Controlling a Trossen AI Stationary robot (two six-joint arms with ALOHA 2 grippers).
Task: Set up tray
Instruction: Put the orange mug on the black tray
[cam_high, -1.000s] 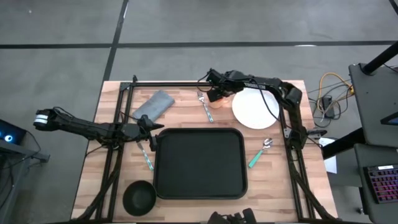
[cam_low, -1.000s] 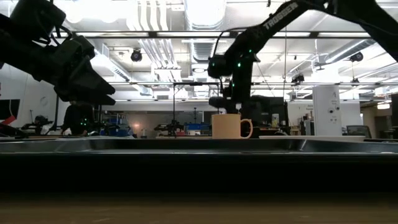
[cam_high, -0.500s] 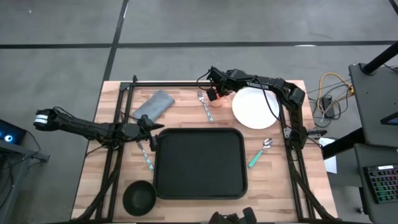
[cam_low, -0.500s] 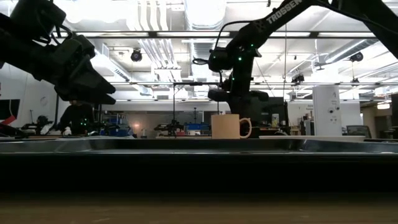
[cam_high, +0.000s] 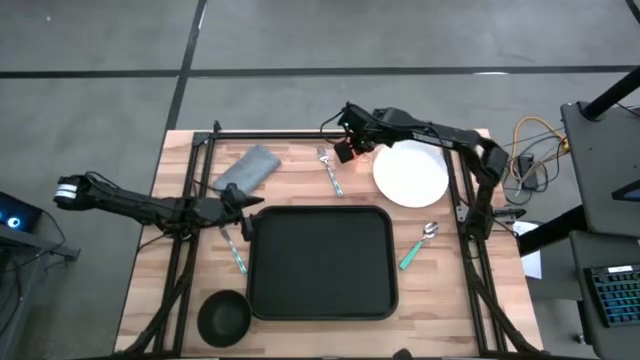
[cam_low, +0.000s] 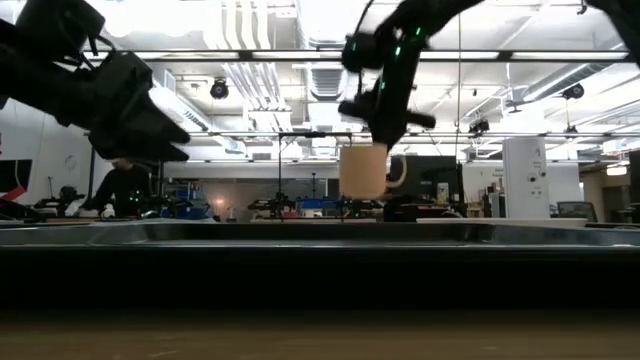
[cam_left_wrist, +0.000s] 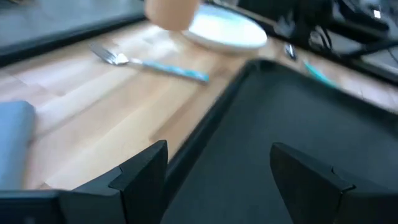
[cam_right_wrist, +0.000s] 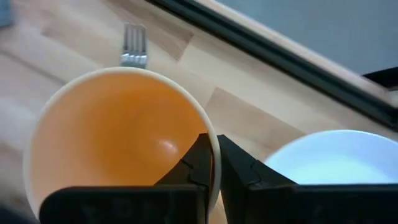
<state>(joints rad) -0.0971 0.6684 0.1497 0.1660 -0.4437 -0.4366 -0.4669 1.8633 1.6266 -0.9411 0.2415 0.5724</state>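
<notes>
The large black tray (cam_high: 320, 262) lies flat in the middle of the table. A cream mug with an orange inside (cam_right_wrist: 118, 137) hangs in the air in the low view (cam_low: 363, 170), handle (cam_low: 400, 172) sideways. My right gripper (cam_high: 347, 145) is shut on it, beyond the tray's far edge and left of the white plate (cam_high: 410, 172). My left gripper (cam_left_wrist: 217, 180) is open and hovers over the tray's left rim (cam_high: 248, 225); in the low view it shows high up (cam_low: 130, 100). My right gripper (cam_right_wrist: 213, 165) pinches the mug's rim (cam_right_wrist: 208, 134), one finger (cam_right_wrist: 193, 165) inside the cup and the other (cam_right_wrist: 239, 168) outside its wall. The fingers come from above, pointing down. The mug hangs below them, lifted clear of the table and about upright.
A fork (cam_high: 330, 172) and a grey folded napkin (cam_high: 248, 168) lie near the far edge. A teal-handled spoon (cam_high: 418, 245) lies right of the tray, another teal utensil (cam_high: 235, 250) left of it, and a small black bowl (cam_high: 223, 315) sits at the near left corner.
My right gripper has risen with the mug. The mug stood on the table a second ago and half a second ago; now it hangs clear above it. In the high view the gripper has stayed in about the same place.
</notes>
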